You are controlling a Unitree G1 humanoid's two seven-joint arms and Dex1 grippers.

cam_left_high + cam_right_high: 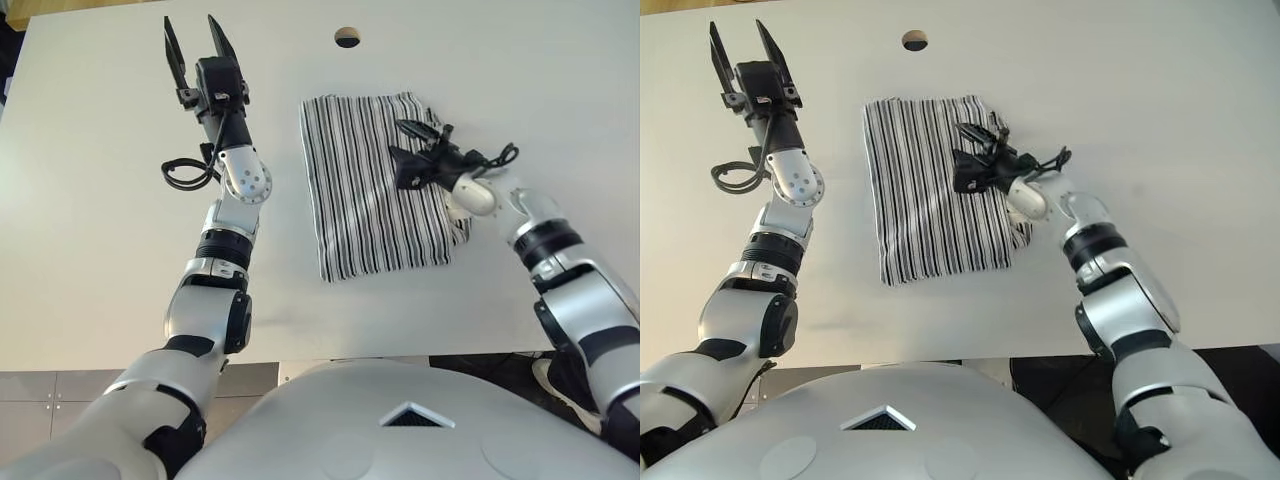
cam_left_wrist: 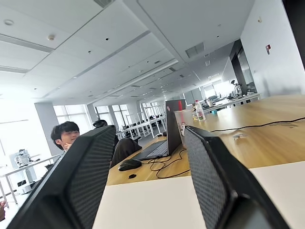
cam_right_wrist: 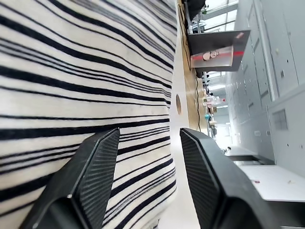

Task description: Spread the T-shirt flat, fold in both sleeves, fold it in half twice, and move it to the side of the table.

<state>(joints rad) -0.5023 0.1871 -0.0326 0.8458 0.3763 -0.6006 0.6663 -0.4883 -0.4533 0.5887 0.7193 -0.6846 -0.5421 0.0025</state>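
Striped T-shirt [image 1: 370, 190] is seen folded to a rectangle and laid flat on the white counter [image 1: 100, 200], just short of the round hole [image 1: 347, 37] in the counter top. Left pincer [image 1: 192, 35] is held raised, well to the left of the T-shirt, fingers spread apart with nothing between them. Right pincer [image 1: 398, 138] is found over the T-shirt's right half, fingers apart, striped cloth seen through the gap; contact with the cloth cannot be judged.

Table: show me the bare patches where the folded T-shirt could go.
Free: the table left of the left gripper, and the far stretch right of the hole. Crowded: the middle, where the right gripper hangs over the T-shirt.
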